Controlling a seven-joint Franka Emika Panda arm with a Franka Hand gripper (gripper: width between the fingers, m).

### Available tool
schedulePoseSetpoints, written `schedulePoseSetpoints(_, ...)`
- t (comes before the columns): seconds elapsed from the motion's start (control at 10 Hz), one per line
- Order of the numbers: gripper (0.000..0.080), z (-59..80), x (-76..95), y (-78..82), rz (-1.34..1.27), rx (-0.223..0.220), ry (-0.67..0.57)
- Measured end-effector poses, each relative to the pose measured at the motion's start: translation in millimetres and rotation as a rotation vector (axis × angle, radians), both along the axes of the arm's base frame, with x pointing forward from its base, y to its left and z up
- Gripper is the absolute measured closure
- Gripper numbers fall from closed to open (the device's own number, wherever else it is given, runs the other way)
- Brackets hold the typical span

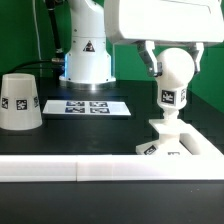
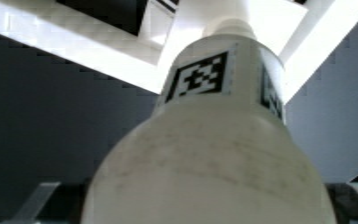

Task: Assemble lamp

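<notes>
My gripper (image 1: pixel 176 62) is shut on the ball-shaped bulb (image 1: pixel 178 70), with one finger on each side of the ball. The bulb hangs neck down, and its tagged neck (image 1: pixel 170 97) meets the socket of the low square base (image 1: pixel 172 143) at the exterior view's right. In the wrist view the bulb (image 2: pixel 202 150) fills most of the frame between the fingers (image 2: pixel 41 200), and its tagged neck points at the white base (image 2: pixel 314 45). The cone shade (image 1: pixel 20 100) stands on the table, wide end down, at the exterior view's left, apart from the gripper.
The marker board (image 1: pixel 90 105) lies flat on the black table between the shade and the base. The arm's white pedestal (image 1: pixel 86 55) stands behind it. A long white bar (image 1: pixel 70 170) edges the table's front.
</notes>
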State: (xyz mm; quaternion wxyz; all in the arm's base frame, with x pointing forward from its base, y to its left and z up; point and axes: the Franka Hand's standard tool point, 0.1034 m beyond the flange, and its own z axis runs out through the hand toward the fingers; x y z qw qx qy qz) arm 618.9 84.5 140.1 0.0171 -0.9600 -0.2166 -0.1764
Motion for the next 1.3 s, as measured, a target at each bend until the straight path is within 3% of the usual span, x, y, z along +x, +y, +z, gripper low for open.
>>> schedulePoseSetpoints(0.4, 0.022, -12.4, -1.8, 0.0, 0.001, -0.002, 0.017)
schedulePoseSetpoints(1.3, 0.022, -12.6, -3.0, -2.1, -0.013, -0.016, -0.132)
